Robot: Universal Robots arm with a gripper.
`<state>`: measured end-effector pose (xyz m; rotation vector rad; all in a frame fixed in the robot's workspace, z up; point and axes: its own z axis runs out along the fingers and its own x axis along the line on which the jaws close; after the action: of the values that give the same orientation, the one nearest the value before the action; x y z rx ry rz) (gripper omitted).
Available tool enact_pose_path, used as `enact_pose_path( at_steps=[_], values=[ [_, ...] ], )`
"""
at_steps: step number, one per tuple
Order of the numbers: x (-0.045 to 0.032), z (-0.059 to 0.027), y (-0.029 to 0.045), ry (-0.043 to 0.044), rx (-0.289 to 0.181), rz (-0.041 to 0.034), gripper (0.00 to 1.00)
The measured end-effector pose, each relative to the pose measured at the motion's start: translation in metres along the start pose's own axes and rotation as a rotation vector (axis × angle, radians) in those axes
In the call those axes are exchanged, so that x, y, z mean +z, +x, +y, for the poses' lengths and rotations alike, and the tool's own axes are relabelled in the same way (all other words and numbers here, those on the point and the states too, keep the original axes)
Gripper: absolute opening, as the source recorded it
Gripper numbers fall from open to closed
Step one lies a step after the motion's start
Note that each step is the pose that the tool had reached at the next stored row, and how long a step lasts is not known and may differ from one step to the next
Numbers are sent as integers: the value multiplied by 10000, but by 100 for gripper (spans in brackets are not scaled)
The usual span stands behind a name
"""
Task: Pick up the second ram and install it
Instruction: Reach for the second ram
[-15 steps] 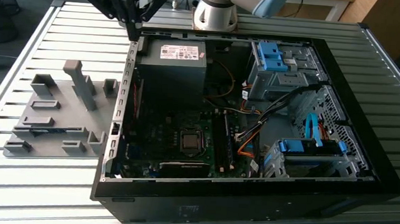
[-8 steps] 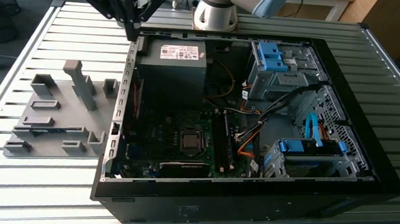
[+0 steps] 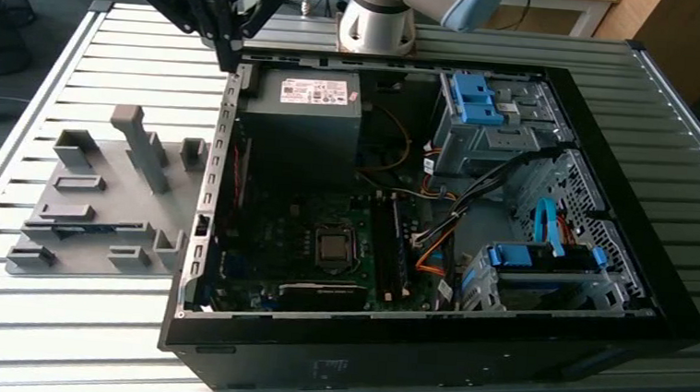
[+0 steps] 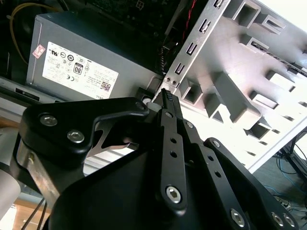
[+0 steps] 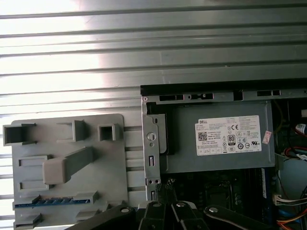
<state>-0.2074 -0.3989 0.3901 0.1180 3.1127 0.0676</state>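
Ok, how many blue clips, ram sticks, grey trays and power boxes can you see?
Blue clips: 2
Ram stick: 1
Grey tray: 1
Power box: 1
Total: 5

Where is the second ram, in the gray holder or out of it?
In: the second ram lies slotted in the gray holder, blue edge showing.

1. An open black computer case (image 3: 438, 355) lies on the slatted metal surface (image 3: 57, 323).
2. Inside it are a grey power supply (image 3: 300, 123), a motherboard (image 3: 285, 238) and blue drive-bay clips (image 3: 474, 98).
3. A grey holder tray (image 3: 116, 198) lies just beside the case, at the exterior view's left.
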Motion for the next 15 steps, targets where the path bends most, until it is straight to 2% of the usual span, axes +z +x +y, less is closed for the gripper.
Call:
enact_pose_path(
  at_steps=[8,15],
  values=[
    [0,-1,8,0,0,-1,10],
    [0,-4,55,0,0,-1,10]
  ],
)
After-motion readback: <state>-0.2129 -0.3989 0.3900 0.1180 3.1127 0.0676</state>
